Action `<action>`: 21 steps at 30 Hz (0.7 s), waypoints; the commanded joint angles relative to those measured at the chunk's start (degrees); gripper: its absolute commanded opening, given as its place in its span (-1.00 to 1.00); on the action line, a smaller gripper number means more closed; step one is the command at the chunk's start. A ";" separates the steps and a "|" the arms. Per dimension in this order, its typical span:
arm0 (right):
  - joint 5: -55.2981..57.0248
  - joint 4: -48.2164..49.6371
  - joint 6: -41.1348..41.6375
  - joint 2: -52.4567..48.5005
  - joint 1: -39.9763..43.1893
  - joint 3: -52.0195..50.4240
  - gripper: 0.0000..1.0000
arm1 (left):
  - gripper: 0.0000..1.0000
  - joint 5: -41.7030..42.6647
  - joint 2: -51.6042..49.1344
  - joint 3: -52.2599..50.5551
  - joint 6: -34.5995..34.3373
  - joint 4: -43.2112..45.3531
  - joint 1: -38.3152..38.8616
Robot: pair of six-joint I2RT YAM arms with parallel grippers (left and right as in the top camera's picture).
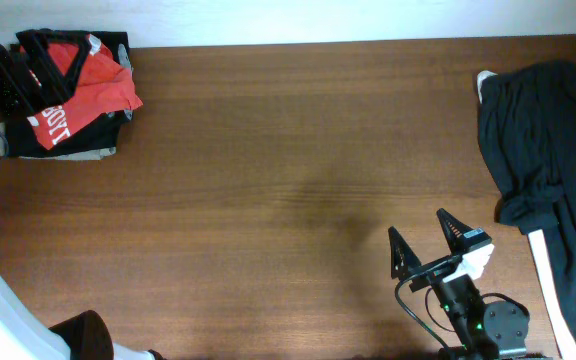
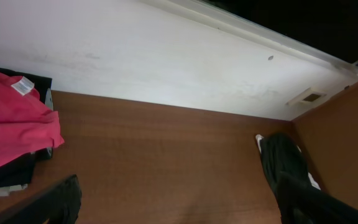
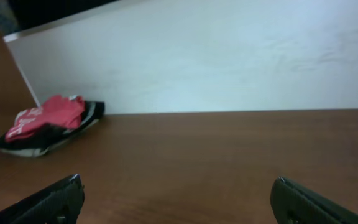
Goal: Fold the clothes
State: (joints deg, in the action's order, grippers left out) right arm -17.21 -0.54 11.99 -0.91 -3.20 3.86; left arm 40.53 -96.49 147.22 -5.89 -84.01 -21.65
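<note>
The red-orange T-shirt (image 1: 93, 80) with white lettering lies crumpled on a pile of folded black garments (image 1: 43, 148) at the table's far left corner. It also shows in the left wrist view (image 2: 11, 121), white neck label up, and in the right wrist view (image 3: 48, 115). My left gripper (image 1: 50, 55) hovers over this pile, open and empty (image 2: 179, 186). A loose black garment (image 1: 548, 150) with white stripes lies at the right edge and shows in the left wrist view (image 2: 284, 162). My right gripper (image 1: 424, 236) is open and empty (image 3: 178, 183) above the bare front right of the table.
A white wall (image 3: 197, 62) runs along the table's far edge. The brown wooden table (image 1: 288, 180) spreads between the two clothes piles. A dark object (image 1: 80, 335) sits at the front left edge.
</note>
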 commanded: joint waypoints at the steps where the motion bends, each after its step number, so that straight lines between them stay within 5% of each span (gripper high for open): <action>1: 5.22 1.27 0.48 0.72 -0.46 -1.25 0.97 | 0.98 0.59 0.02 0.15 -0.33 0.13 0.17; 7: 8.28 5.81 0.50 0.72 1.07 -3.54 0.97 | 0.98 0.59 0.02 0.15 -0.33 0.13 0.17; 21: 7.80 -3.10 0.52 0.55 0.98 -3.54 0.97 | 0.99 0.59 0.02 0.15 -0.33 0.13 0.17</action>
State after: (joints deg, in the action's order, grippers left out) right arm -9.91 -3.22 12.05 -0.80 -2.44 0.58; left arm 40.51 -96.49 147.22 -5.89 -84.01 -21.65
